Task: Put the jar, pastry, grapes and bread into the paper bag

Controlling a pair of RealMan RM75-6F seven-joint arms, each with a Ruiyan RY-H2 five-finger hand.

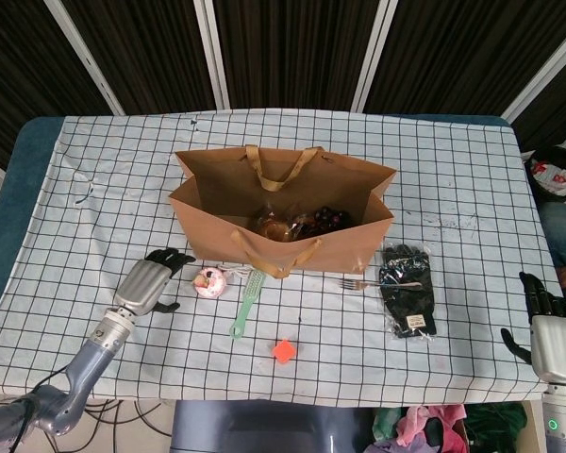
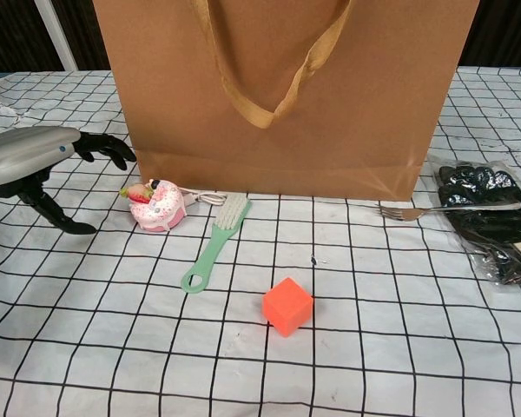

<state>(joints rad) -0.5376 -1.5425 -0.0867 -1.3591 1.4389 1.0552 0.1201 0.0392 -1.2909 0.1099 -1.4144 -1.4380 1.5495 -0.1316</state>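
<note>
Landmark: the paper bag, upright at mid-bench.

Left hand: off the bag's front-left corner, fingers apart, holding nothing, just left of the pastry. The pastry lies on the bench at the bag's front edge. A green brush lies just right of it; an orange cube sits in front of the bag. Dark grapes and bread lie inside the bag. A fork and black packet lie off its front-right corner. Right hand: far right of the bag, fingers apart, empty.
</note>
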